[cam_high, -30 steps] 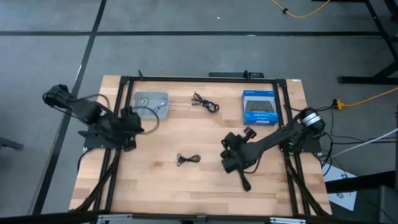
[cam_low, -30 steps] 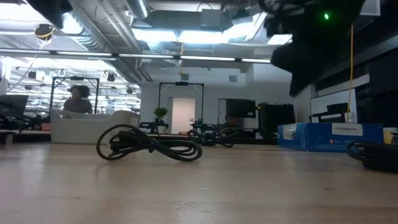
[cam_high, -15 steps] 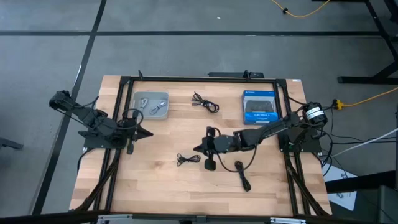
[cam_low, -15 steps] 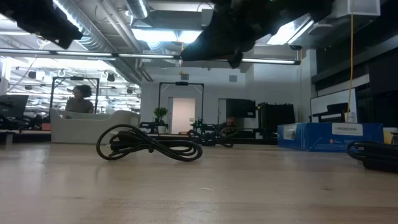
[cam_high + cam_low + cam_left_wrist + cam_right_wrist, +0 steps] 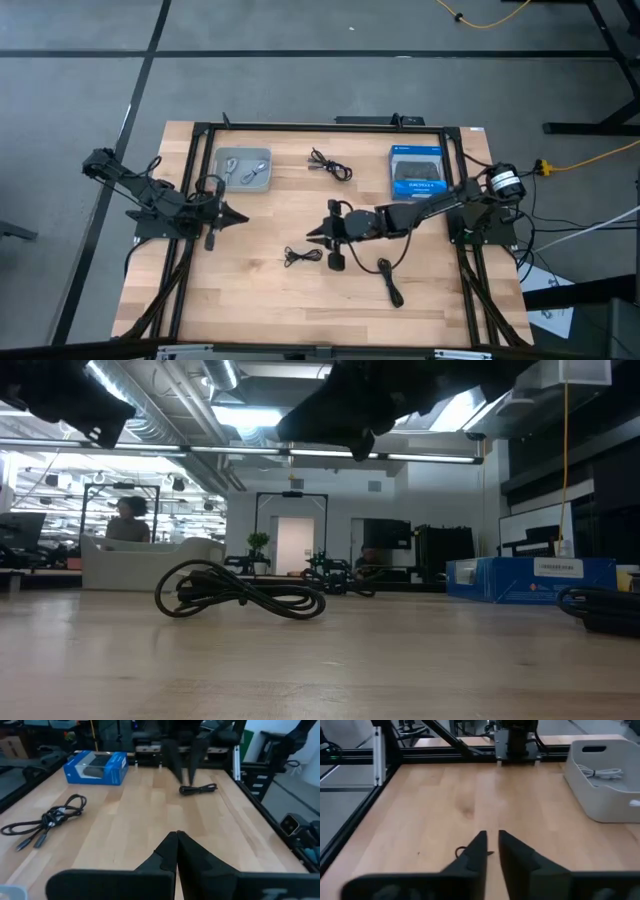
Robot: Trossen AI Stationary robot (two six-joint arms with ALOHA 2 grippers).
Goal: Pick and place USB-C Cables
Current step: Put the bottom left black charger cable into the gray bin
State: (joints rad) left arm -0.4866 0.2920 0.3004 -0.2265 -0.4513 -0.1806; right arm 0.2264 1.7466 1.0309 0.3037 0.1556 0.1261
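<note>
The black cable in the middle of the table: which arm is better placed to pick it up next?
The right. Its right gripper hangs just beside the black cable, slightly open. The left gripper waits shut near the table's left edge, farther away.

right gripper (image 5: 318,234): above the table middle, near a black cable (image 5: 302,256)
tray (image 5: 243,170): holds pale cables

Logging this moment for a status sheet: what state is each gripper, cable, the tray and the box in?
Right gripper: slightly open, empty, above the centre black cable.
Left gripper: shut, empty, at the table's left.
Centre black cable: bundled, lying on the table.
Far black cable: lying loose on the table.
Near-right black cable: lying on the table.
Grey tray: holds pale cables.
Blue box: closed, lying flat.
</note>
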